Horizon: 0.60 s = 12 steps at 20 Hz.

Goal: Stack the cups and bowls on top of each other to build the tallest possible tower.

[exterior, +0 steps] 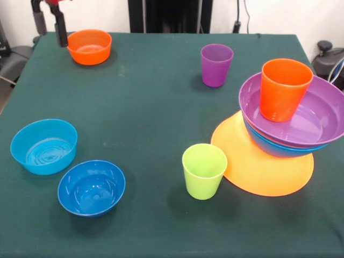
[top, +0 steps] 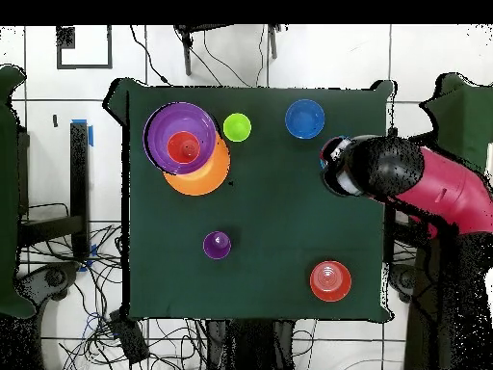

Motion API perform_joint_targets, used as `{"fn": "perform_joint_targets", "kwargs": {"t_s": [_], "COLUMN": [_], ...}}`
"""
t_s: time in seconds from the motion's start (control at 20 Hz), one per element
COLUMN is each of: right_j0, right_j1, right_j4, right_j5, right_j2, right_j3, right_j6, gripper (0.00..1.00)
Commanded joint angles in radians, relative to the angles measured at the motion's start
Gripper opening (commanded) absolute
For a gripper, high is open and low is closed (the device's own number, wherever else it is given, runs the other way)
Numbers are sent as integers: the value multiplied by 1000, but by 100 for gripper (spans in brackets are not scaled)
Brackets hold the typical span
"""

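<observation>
The tower stands at the right in the front view: an upturned orange-yellow bowl (exterior: 258,166), a blue bowl (exterior: 269,146), a purple bowl (exterior: 317,121) and an orange cup (exterior: 284,88) standing in the purple bowl. From overhead it shows as the purple bowl (top: 162,127) with the orange cup (top: 183,146) inside. A lime green cup (exterior: 204,171) (top: 237,126) and a purple cup (exterior: 216,64) (top: 217,245) stand loose. My gripper (exterior: 60,24) hangs at the far left, beside a small orange bowl (exterior: 88,47) (top: 330,280). No yellow cup shows.
A light blue bowl (exterior: 44,146) and a dark blue bowl (exterior: 91,187) (top: 304,118) sit upright at the near left. From overhead my red and black arm (top: 404,173) reaches over the table's right edge and covers the light blue bowl.
</observation>
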Motion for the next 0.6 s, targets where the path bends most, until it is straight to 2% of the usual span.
{"fn": "perform_joint_targets", "kwargs": {"t_s": [0.05, 0.1, 0.3, 0.6], "right_j0": [-15, -19, -43, -71], "right_j1": [113, 112, 71, 53], "right_j4": [-100, -97, -97, -129], "right_j5": [-6, 7, -53, -81], "right_j2": [167, 162, 156, 153], "right_j3": [-19, -1, 107, 177], "right_j6": [-305, -292, -239, -230], "gripper": [100, 100, 100, 100]}}
